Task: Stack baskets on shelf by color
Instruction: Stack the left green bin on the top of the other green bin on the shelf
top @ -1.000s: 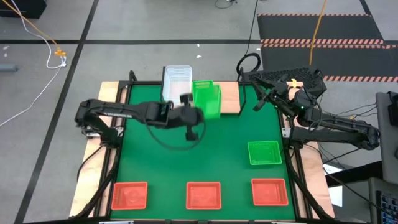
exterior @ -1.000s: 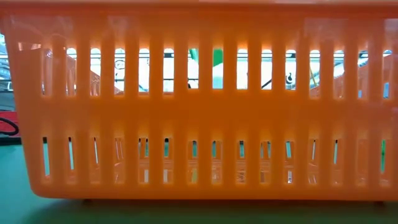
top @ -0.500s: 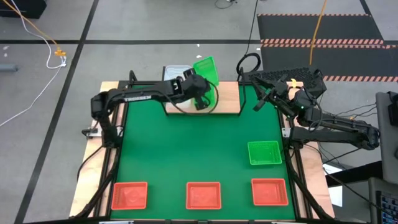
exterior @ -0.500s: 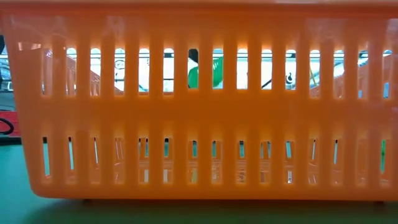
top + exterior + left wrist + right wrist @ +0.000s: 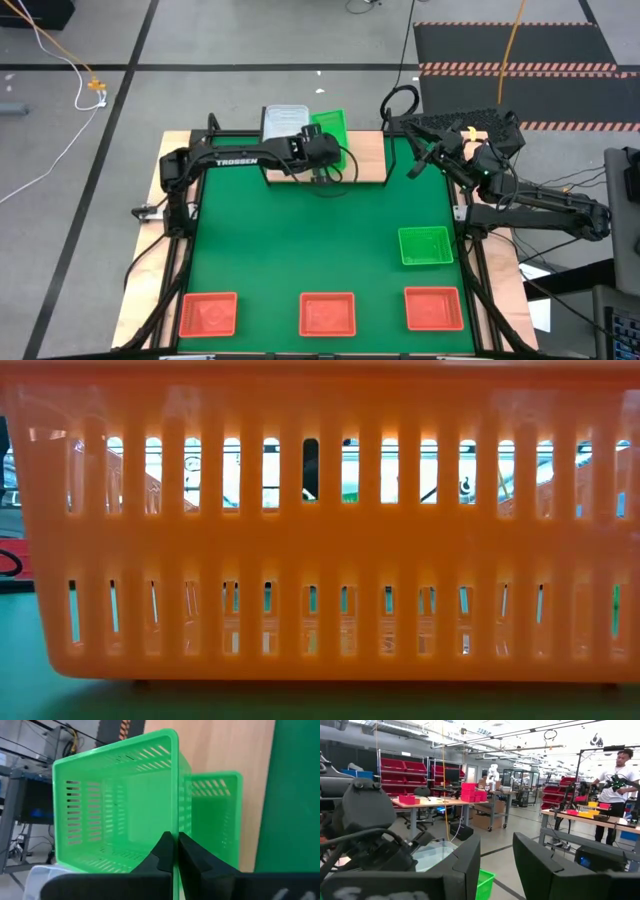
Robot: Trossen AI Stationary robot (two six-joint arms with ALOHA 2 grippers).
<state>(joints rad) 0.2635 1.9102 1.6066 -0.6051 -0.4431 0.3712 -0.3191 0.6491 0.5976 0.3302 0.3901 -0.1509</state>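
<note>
Since earlier: left gripper (image 5: 173,855) carries green basket (image 5: 120,805) onto shelf (image 5: 370,160), clenched on rim, beside clear stack (image 5: 283,122) | right gripper (image 5: 496,865) parked, fingers apart.

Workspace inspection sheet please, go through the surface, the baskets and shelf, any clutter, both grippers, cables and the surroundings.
Surface: green table mat on a wooden tabletop.
Job's things: shelf at the far edge carries a clear basket and a green basket on the shelf. One green basket on the mat; three red-orange baskets along the near edge.
Clutter: nothing seen.
Grippers: left gripper shut on the held green basket, over the shelf. Right gripper open, parked off the table's right far corner.
Cables: orange cable and white cable on the floor.
Surroundings: workshop with red bins; a person at a bench.
</note>
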